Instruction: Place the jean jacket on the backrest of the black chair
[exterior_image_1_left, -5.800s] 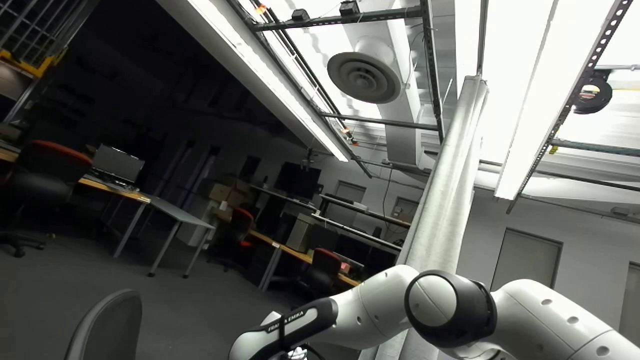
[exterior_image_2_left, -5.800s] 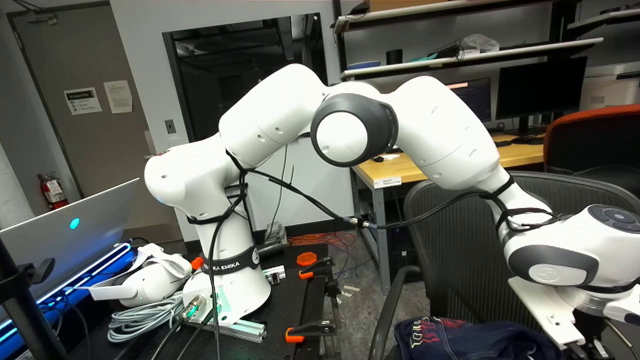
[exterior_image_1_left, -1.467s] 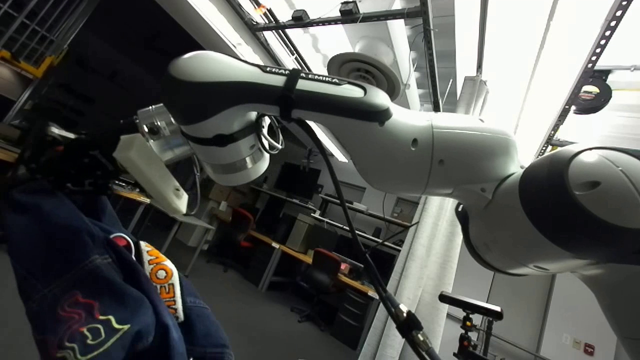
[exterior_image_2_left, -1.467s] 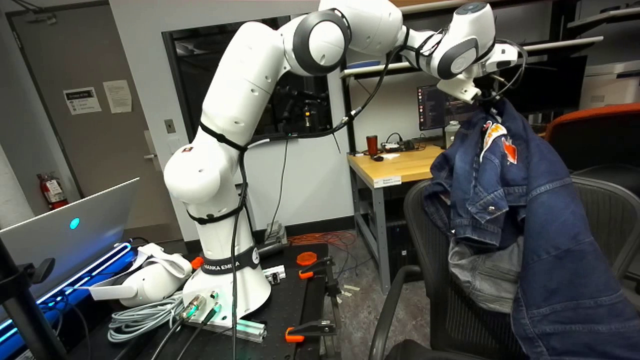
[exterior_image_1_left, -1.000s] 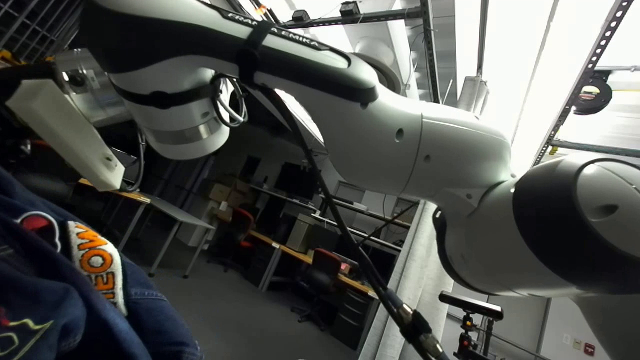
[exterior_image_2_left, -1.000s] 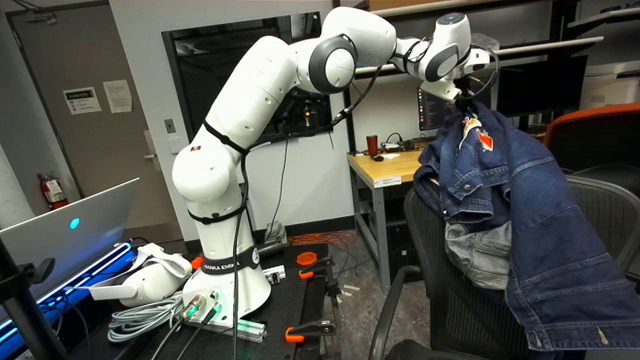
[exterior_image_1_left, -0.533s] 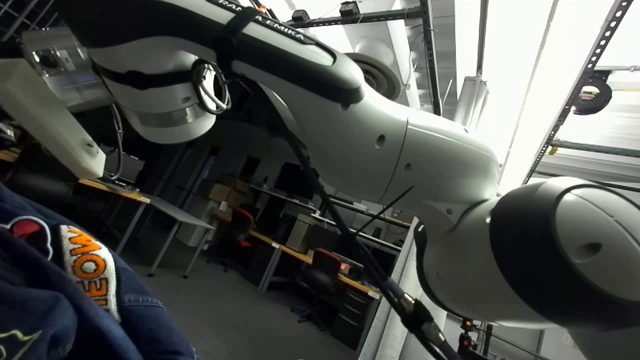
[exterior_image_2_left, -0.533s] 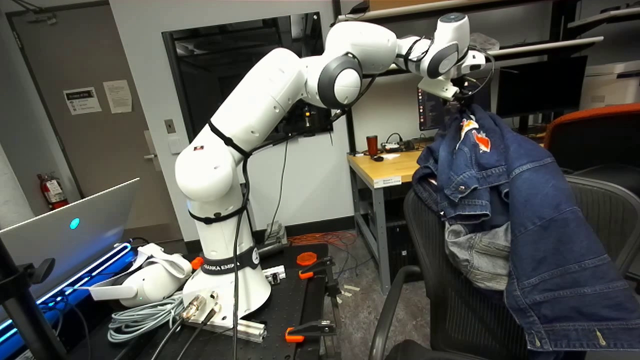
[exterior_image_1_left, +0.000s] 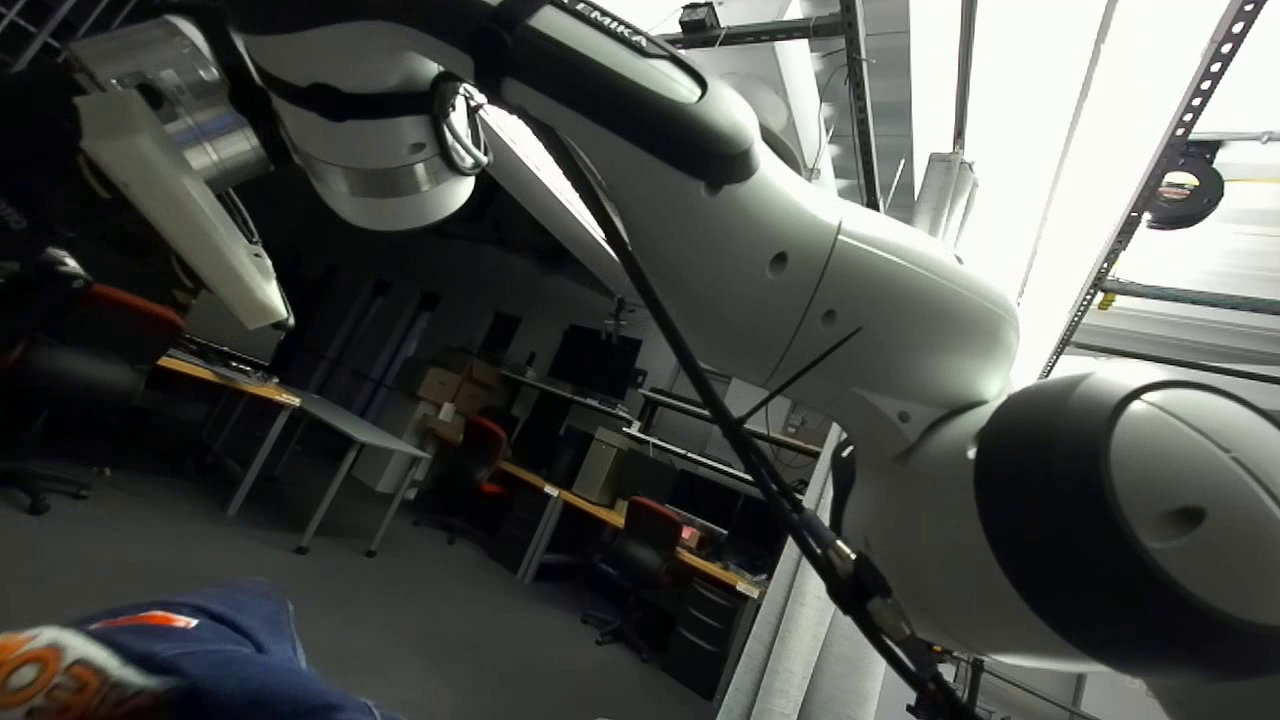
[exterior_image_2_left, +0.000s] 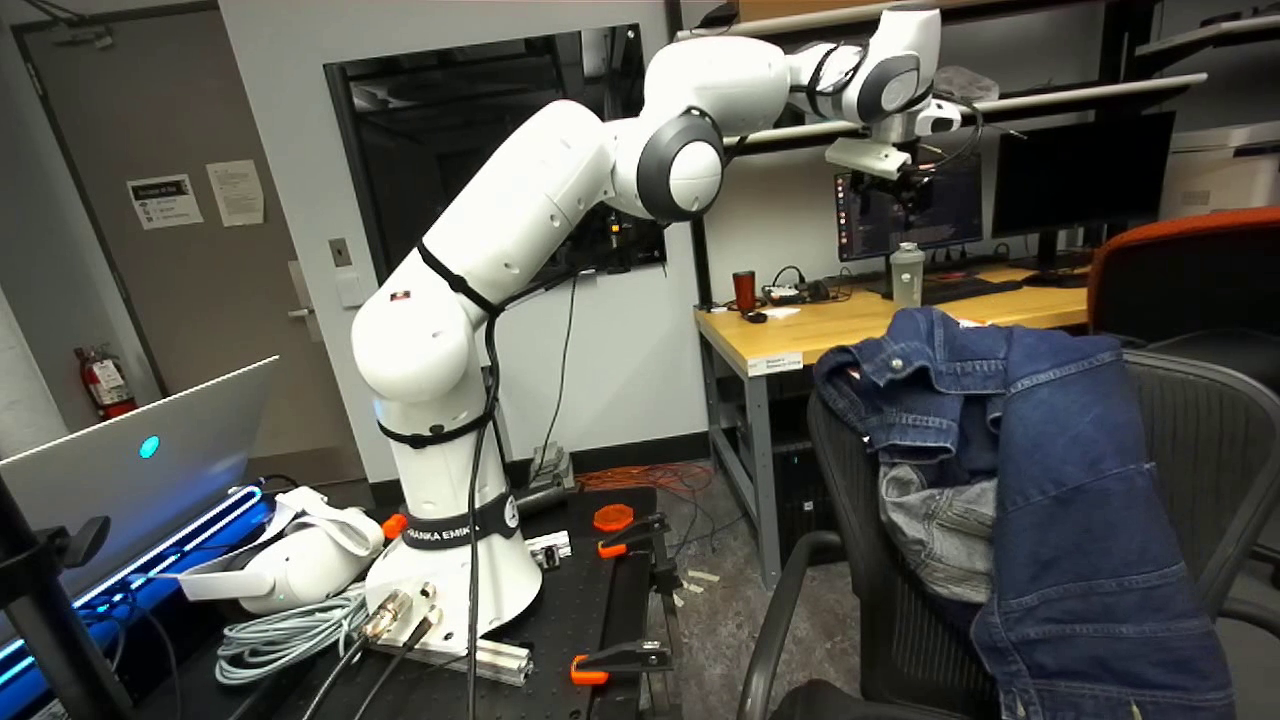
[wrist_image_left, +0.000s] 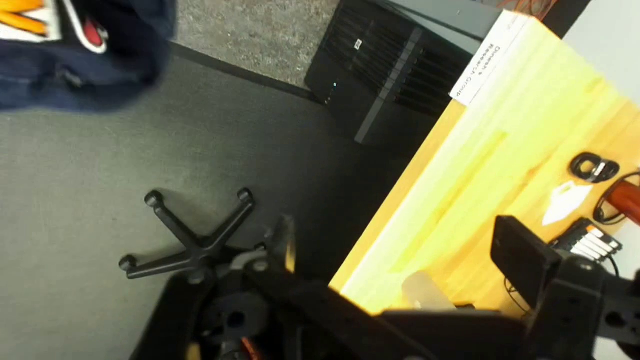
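Your gripper stands spread wide, apart from the jean jacket, which lies draped over the backrest of the black chair. In an exterior view you see the gripper at the jacket's eleven o'clock; in the wrist view the jacket shows towards ten.

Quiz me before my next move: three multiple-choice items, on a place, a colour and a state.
1. Where does the denim jacket lie?
A) On the silver laptop
B) Over the backrest of the black mesh chair
C) On a wall shelf

2. What colour is the tumbler on the wooden desk?
A) Red
B) Green
C) White

3. How does the gripper stand?
A) Shut on the jacket
B) Shut on nothing
C) Open, holding nothing

1 B: an exterior view shows its cloth draped there.
2 A: an exterior view shows its red body.
3 C: the wrist view shows its jaws wide apart.
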